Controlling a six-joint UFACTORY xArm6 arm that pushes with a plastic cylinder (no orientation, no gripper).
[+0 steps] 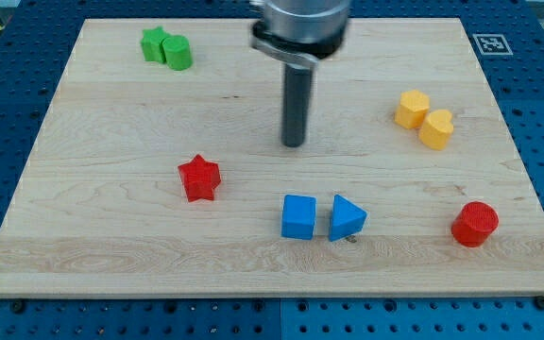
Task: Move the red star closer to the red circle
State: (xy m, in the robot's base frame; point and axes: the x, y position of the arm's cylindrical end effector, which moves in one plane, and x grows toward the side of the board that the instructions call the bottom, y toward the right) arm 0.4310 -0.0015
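The red star [198, 178] lies on the wooden board left of the middle. The red circle [475, 224] stands far off at the view's lower right. My tip [294, 144] rests on the board up and to the right of the red star, apart from it, and well to the left of the red circle. It touches no block.
A blue cube [298, 217] and a blue triangle [347, 218] sit side by side between the star and the circle. A yellow hexagon [412, 109] and a yellow heart [436, 128] are at the right. A green star [154, 43] and a green cylinder [178, 51] are at the top left.
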